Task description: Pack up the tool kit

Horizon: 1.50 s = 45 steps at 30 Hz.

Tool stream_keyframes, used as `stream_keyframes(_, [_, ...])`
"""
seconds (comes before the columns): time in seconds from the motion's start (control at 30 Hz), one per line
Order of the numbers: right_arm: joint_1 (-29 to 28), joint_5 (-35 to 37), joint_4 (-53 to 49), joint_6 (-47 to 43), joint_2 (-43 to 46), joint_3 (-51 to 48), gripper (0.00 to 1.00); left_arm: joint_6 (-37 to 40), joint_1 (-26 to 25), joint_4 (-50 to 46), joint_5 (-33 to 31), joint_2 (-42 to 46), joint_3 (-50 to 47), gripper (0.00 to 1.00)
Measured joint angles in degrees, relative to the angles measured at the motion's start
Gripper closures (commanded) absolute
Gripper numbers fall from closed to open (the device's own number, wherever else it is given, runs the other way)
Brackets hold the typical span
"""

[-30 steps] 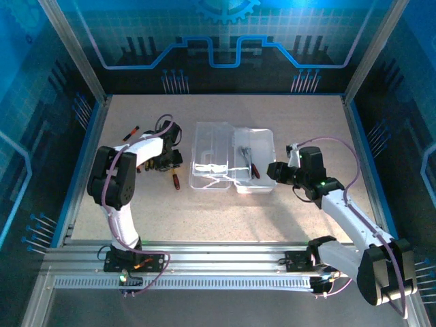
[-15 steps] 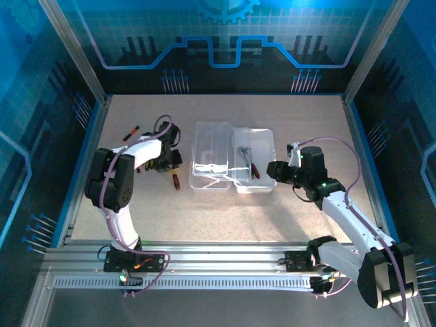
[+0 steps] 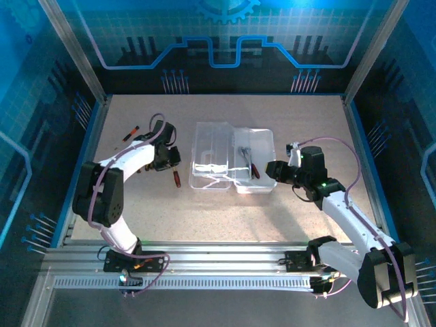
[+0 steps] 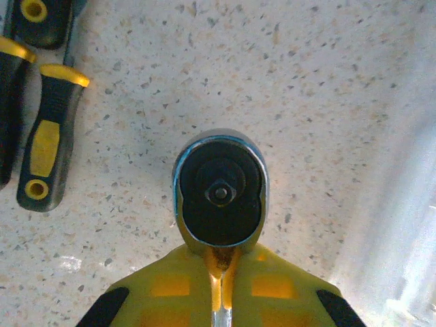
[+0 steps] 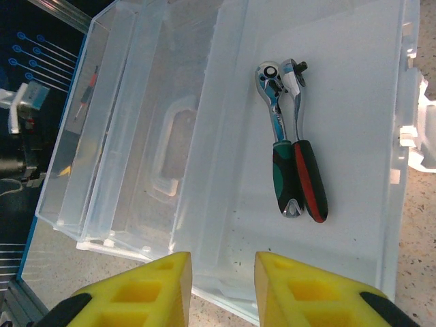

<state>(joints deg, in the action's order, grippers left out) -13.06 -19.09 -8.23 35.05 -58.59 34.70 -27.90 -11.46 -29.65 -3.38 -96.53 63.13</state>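
left wrist view, left jaws pinching a ratchet (image 4: 219, 197), black-yellow handles (image 4: 51, 136) beside, right jaws spread over open case (image 5: 354, 136)

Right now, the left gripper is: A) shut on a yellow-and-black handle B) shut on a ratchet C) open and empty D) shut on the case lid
B: the left gripper is closed on the shaft of the ratchet, whose round chrome head sticks out ahead.

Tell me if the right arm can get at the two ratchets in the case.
Probably yes. The case lies open, the ratchets lie side by side on its bare floor, and the right fingers hang open at its edge with nothing between.
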Motion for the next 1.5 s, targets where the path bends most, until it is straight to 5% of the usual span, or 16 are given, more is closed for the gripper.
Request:
stream_keyframes(1.1, [-0.5,-1.6,1.0,1.0,0.0,0.0,0.7,-0.7,-0.1,1.7,7.7,11.0,0.6,1.0])
stream_keyframes(1.5, [-9.1,-3.1,3.2,-0.7,-1.8,2.8,0.46,-2.1,-6.0,1.6,8.2,13.5,6.1,1.0])
